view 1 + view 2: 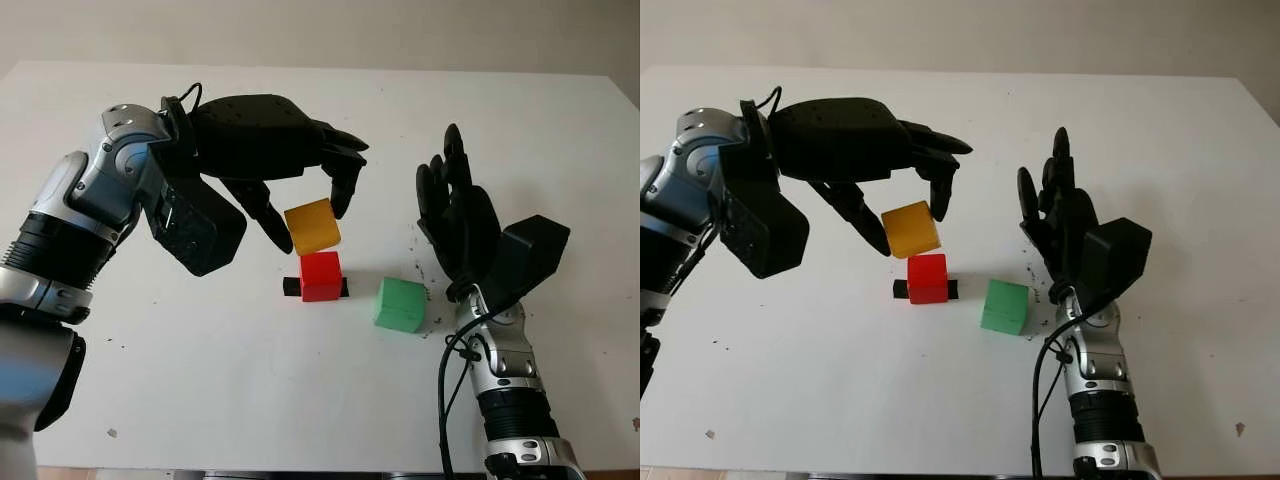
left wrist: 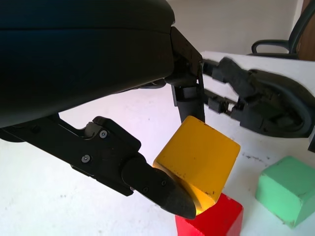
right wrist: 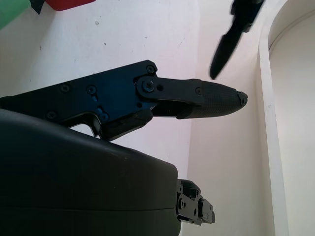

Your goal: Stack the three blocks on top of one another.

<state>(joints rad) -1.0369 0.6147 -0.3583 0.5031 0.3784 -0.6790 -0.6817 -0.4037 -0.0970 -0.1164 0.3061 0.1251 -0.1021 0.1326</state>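
My left hand [image 1: 311, 228] is shut on a yellow block [image 1: 312, 226], with the thumb on one side and a finger [image 2: 189, 101] on the other. The block is tilted and hangs just over a red block [image 1: 321, 276]; its lower corner is very close to the red block's [image 2: 211, 221] top, and I cannot tell if they touch. A green block [image 1: 401, 304] sits on the table to the right of the red one. My right hand [image 1: 455, 200] is open, raised above the table just right of the green block.
A short black strip [image 1: 291, 287] lies under the red block on the white table [image 1: 200, 380]. Small dark specks mark the surface near the green block. A chair [image 2: 280, 44] stands beyond the table's right edge.
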